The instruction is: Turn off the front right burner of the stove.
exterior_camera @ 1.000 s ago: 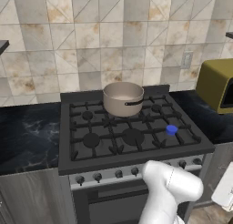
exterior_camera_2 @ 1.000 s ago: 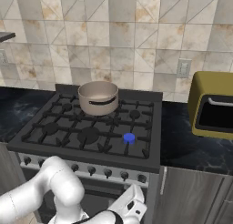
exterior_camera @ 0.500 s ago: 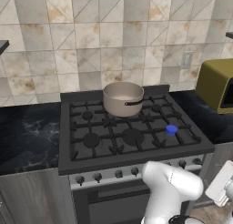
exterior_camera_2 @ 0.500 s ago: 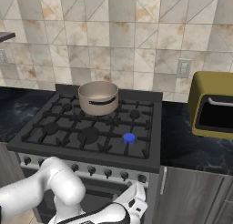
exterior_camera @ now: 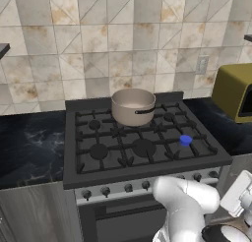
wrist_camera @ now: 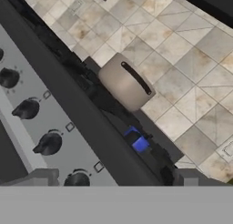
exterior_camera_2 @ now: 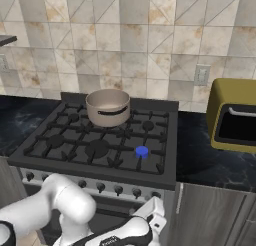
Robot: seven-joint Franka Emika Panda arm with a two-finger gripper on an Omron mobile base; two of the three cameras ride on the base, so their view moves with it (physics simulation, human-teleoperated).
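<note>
Standing back a bit, I see the stove [exterior_camera: 142, 152] set into the dark worktop [exterior_camera: 29, 142] w/ the tiled wall behind, five burners under black grates and a silver knob panel along the front. An olive-yellow oven-type appliance [exterior_camera_2: 235, 115] sits on the worktop to the right. A beige pot [exterior_camera: 133, 106] rests on the rear-centre burner, handle facing front.

The front right burner [exterior_camera: 185, 140] shows a bright blue spot, so I'd say it's lit and the task isn't done. It sits at the stove's right front corner, just right of the bigger centre burner cap.

The arm is low in front of the stove, below panel height. The claw [wrist_camera: 111, 176] points forward at the panel; its tips stand wide apart w/ nothing between, so released, no contact w/ any knob. From the hand camera a row of dark knobs [wrist_camera: 48, 144] runs diagonally, the nearest one [wrist_camera: 77, 179] just above the tips.

Step in hand, I reckon: approach to the knob, pre-grasp. Next it needs to pick the knob that matches the front right burner (prob. toward the right end of the row, can't confirm from markings), line the tips either side of it, close, then rotate till the blue goes out.
</note>
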